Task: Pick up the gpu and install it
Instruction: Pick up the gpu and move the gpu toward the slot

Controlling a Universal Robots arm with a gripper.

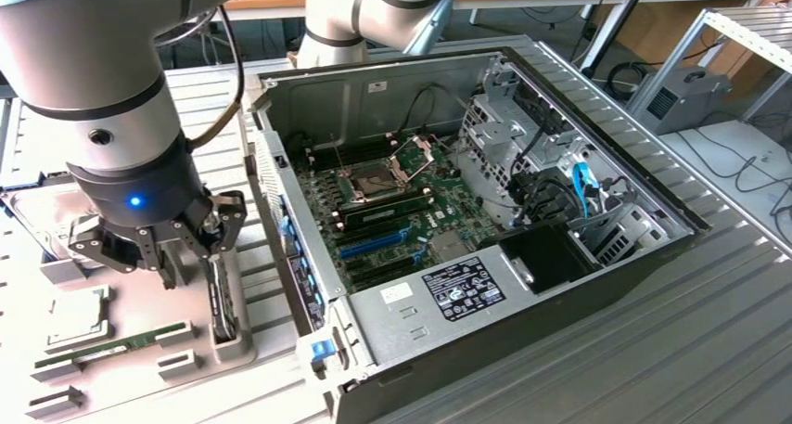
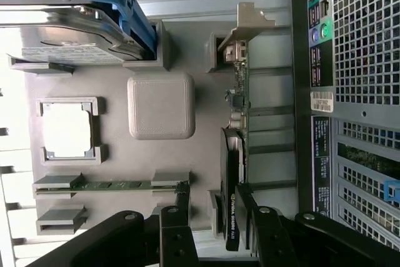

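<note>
The gripper [image 2: 212, 203] had its jaws partly open, and they held nothing. The gpu [image 2: 232, 154] stood between the 2 fingers [image 2: 182, 207], close to 1 of them. I could not tell if it touched. The gpu was up on its thin edge in a slot of the grey tray [image 2: 206, 104], with its silver end far from the gripper. A thin green stick [image 2: 119, 186], a hard drive [image 2: 62, 42] and a square chip [image 2: 65, 128] lay in the same tray. The open computer case [image 1: 495, 211] sat just beside the tray, on the exterior view's right.
</note>
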